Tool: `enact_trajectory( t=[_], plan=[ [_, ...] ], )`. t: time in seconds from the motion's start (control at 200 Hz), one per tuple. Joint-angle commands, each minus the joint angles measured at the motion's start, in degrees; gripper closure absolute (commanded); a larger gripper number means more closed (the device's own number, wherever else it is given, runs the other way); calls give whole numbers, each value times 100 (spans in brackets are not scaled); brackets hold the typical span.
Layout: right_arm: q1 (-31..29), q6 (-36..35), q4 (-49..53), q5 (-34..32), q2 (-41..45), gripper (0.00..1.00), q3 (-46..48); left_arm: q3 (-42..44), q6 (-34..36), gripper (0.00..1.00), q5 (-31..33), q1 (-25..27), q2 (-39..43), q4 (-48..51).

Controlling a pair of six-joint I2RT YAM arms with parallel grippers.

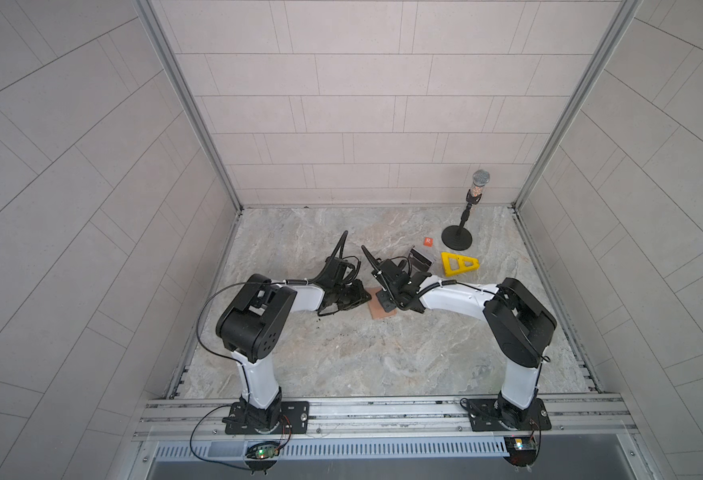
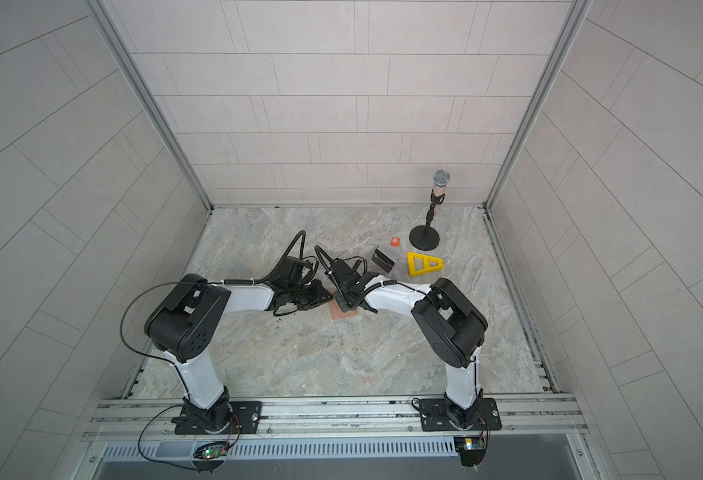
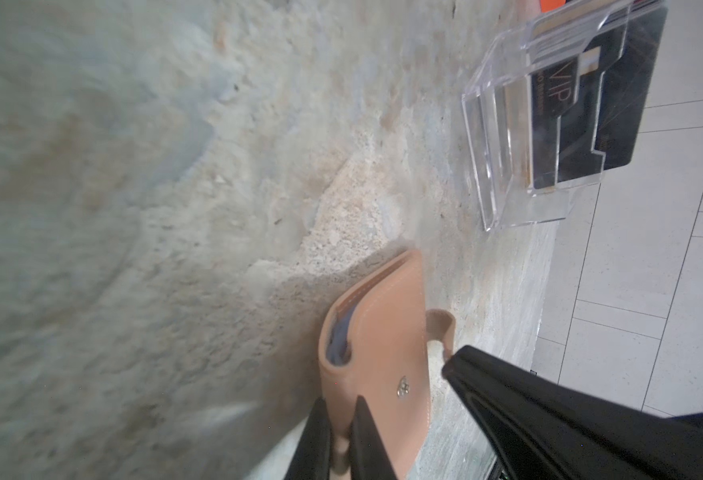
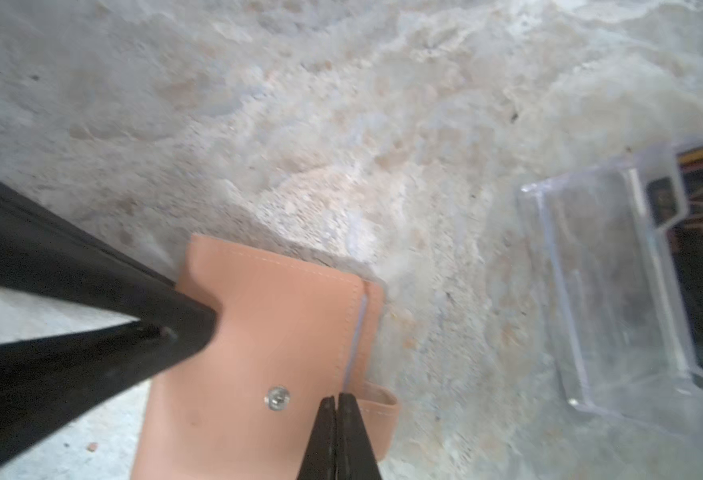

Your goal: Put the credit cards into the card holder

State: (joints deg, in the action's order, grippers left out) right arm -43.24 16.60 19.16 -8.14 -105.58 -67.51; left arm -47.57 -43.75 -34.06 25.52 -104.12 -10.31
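The card holder (image 3: pixel 383 332), a tan folded wallet with a metal snap and a small tab, lies on the marble table between the two arms in both top views (image 1: pixel 383 311) (image 2: pixel 343 312). My left gripper (image 3: pixel 342 411) is shut on one edge of it, tan leather pinched between the fingers. My right gripper (image 4: pixel 336 400) is shut, its tips resting at the flap edge beside the snap tab, and nothing shows between them. A black credit card (image 3: pixel 590 104) marked VIP stands in a clear acrylic stand (image 1: pixel 420 259) behind the wallet.
An orange square marked R (image 1: pixel 427 241) lies behind the stand. A yellow triangular piece (image 1: pixel 460 264) lies to its right. A microphone on a round black base (image 1: pixel 457 239) stands at the back right. Tiled walls close three sides.
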Motion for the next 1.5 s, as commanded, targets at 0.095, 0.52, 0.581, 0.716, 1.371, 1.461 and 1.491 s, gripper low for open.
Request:
enact_trajectory(
  t=[0.095, 0.52, 0.581, 0.716, 1.371, 1.461, 1.491],
  plan=[
    [95, 114, 456, -461, 403, 100, 215, 11, 380, 87, 202, -21, 153, 669],
    [598, 415, 305, 886, 1120, 100, 922, -127, 886, 87, -515, 173, 245, 851],
    [671, 487, 224, 1050, 1185, 100, 1076, -178, 935, 87, -510, 213, 247, 962],
    [820, 605, 82, 1237, 1233, 100, 1338, -159, 937, 87, -452, 233, 260, 1012],
    [1192, 1028, -589, 2135, 1136, 75, 1846, -156, 966, 86, -478, 263, 266, 1053],
    [1195, 1030, -571, 2143, 1175, 83, 1873, -180, 990, 85, -467, 264, 299, 1100],
    [1194, 1031, -559, 2137, 1201, 87, 1883, -189, 1005, 84, -461, 267, 327, 1122]
  ],
)
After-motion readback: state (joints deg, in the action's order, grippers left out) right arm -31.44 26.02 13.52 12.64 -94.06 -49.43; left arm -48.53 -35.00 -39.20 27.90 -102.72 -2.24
